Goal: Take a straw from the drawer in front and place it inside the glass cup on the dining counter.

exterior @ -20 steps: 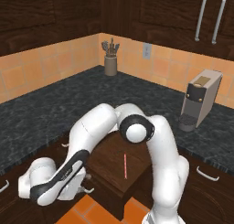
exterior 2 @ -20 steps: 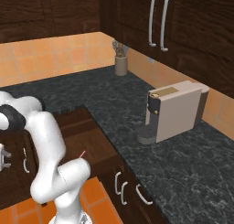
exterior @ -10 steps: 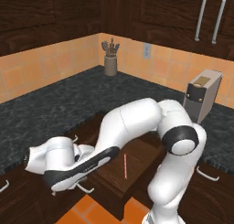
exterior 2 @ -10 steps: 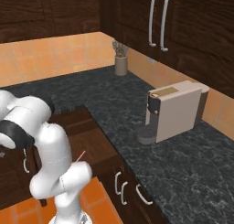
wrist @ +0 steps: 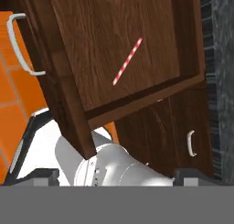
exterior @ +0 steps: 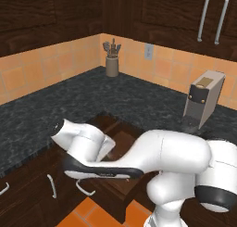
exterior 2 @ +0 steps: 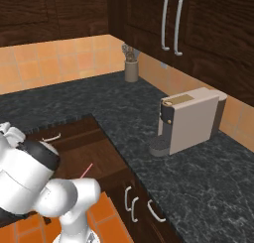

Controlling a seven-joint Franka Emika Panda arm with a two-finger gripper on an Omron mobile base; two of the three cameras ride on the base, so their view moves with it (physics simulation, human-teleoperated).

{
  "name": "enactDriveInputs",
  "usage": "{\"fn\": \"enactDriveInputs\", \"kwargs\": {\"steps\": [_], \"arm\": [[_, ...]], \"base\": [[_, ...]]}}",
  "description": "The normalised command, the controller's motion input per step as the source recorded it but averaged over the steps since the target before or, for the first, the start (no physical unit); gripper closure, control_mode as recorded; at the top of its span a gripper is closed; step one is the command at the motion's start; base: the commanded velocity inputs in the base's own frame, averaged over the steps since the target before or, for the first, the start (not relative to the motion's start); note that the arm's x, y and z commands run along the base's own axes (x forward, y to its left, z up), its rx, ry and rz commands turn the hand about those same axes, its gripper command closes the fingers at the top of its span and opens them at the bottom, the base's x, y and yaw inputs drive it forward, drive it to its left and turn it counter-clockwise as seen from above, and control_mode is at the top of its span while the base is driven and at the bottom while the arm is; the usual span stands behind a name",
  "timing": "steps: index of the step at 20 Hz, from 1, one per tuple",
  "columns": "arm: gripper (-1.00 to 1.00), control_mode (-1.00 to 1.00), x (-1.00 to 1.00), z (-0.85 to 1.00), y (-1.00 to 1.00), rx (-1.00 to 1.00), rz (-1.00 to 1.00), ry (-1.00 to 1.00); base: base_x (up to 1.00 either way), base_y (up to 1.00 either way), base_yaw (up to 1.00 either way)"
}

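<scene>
The drawer (wrist: 114,49) stands pulled out, with its silver handle (wrist: 20,45) on the front. On its plain wood bottom the red-and-white striped straw (wrist: 128,61) lies flat and alone, and it shows as a thin pink line (exterior 2: 86,171) in the right base view. My gripper (wrist: 118,175) hangs above the drawer and looks down into it, well clear of the straw. It is open, fingertips (wrist: 194,173) far apart with nothing between them. In the left base view my folded arm covers much of the drawer (exterior: 121,140). The glass cup and the dining counter are out of view.
A black speckled worktop (exterior: 69,101) wraps around the corner. On it stand a beige coffee machine (exterior: 203,101) (exterior 2: 191,120) and a utensil holder (exterior: 111,64) (exterior 2: 131,68). Cabinet doors with curved handles (wrist: 191,143) sit below, and orange floor tiles (exterior: 92,214) lie in front.
My arm has swung round and folded low over the drawer's front, the elbow moving right. The straw and drawer have not moved, and the gripper stays open.
</scene>
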Motion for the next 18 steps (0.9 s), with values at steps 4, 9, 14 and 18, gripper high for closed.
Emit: {"fn": "enactDriveInputs", "kwargs": {"steps": [4,9,14,18], "arm": [[-1.0,-1.0,0.26,0.38,-0.71,0.42,0.01,0.21],[-1.0,-1.0,0.51,0.08,-0.72,0.43,0.0,0.07],[-1.0,-1.0,0.39,-0.32,-0.14,0.18,0.1,-0.03],[-1.0,-1.0,0.35,-0.32,0.0,0.02,0.04,0.0]], "base": [[0.0,0.0,0.0],[0.0,0.0,0.0],[0.0,0.0,0.0],[0.0,0.0,0.0]]}}
